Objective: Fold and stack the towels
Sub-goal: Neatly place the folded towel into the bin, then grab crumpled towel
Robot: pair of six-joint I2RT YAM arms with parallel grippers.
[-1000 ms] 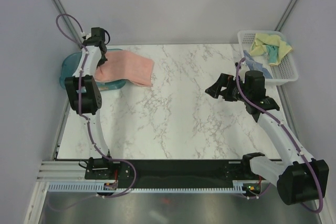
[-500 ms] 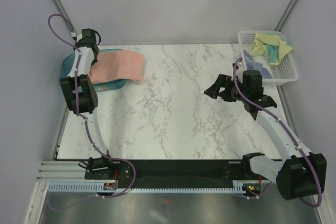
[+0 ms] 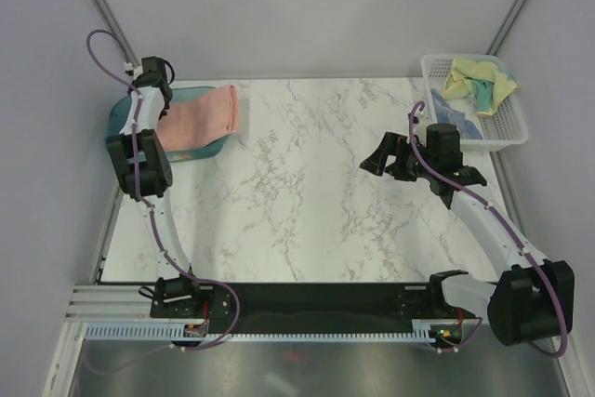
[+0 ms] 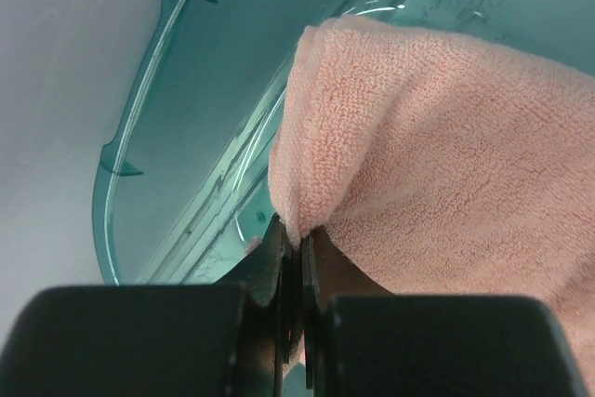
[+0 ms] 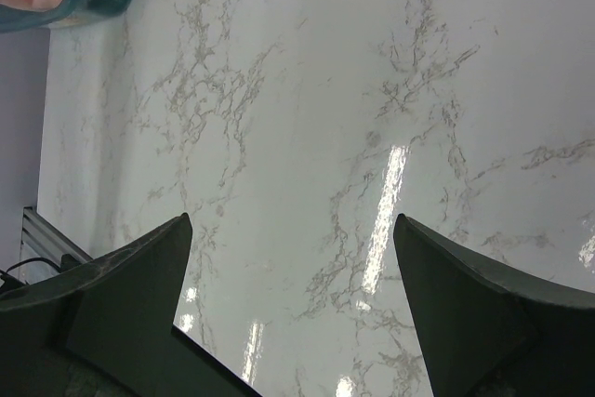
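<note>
Left claw (image 4: pixel 296 241) pinches salmon-pink towel (image 4: pixel 446 137) over teal tray (image 4: pixel 167 165) — right claw (image 5: pixel 290 230) (fingers spread).

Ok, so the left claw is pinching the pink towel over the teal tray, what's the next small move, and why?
Probably draw the left claw a little leftward, then open it. It is shut on a fold of the pink towel over the teal tray, and the towel's right edge seems to overhang the rim; a short pull should bring it inside.
</note>
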